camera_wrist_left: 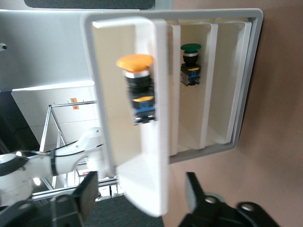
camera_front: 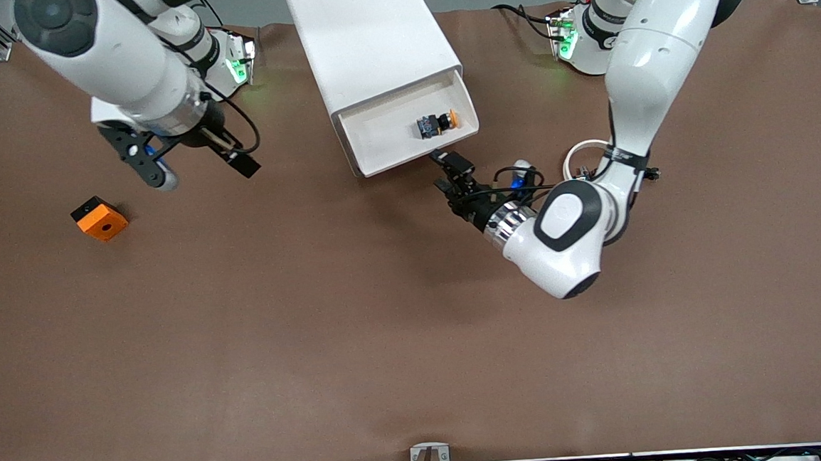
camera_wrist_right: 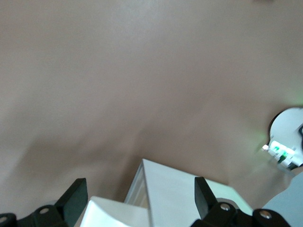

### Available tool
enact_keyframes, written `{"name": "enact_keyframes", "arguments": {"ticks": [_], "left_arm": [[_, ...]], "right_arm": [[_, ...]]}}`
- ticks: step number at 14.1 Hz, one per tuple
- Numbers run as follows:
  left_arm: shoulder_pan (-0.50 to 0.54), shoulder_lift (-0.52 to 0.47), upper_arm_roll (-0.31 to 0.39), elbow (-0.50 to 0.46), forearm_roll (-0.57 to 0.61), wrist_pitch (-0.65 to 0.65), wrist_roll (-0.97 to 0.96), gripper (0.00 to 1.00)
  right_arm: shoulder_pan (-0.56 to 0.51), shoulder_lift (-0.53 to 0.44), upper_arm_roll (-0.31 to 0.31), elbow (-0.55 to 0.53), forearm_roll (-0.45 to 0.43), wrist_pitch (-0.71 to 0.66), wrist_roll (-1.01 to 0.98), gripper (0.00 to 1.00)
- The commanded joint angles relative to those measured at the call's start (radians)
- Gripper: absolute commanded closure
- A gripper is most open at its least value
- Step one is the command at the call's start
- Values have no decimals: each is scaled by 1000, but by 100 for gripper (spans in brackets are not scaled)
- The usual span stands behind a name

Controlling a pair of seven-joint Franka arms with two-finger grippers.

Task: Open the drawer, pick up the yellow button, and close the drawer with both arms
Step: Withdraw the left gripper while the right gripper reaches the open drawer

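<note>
Here, a boxy white cabinet (camera_front: 370, 40) sits on a matte brown table (camera_front: 316, 322), its smooth shallow drawer (camera_front: 463, 99) pulled out. Inside lies the button (camera_front: 437, 123), round orange cap on a black-and-blue body. The left gripper (camera_front: 450, 171), fingers (camera_wrist_left: 87, 196) spread, moves just in front of the drawer, the button apart from them. The right gripper (camera_front: 193, 165) moves spread above the table near an orange block (camera_front: 99, 218).

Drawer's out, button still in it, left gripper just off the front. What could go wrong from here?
1. The left gripper, open, moves close to the drawer front; a lift could clip it.
2. The button is small, lying on its side: an easy mis-grasp.
3. The right gripper moves open, over the table between the orange block and the cabinet.
</note>
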State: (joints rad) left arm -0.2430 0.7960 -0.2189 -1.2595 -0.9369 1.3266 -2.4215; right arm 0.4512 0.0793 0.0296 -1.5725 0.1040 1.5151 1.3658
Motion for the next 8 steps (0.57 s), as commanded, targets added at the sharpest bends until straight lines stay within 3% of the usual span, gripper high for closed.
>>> {"name": "enact_keyframes", "arguments": {"ticks": [1, 4, 8], "left_arm": [[75, -43, 4, 73, 91, -122, 114, 0], [148, -151, 7, 71, 335, -124, 423, 0], [238, -181, 10, 69, 591, -52, 931, 0]], "right_arm": [[93, 13, -11, -21, 14, 54, 165, 0], [177, 46, -11, -20, 10, 106, 339, 0], [282, 98, -11, -3, 0, 148, 554, 0]]}}
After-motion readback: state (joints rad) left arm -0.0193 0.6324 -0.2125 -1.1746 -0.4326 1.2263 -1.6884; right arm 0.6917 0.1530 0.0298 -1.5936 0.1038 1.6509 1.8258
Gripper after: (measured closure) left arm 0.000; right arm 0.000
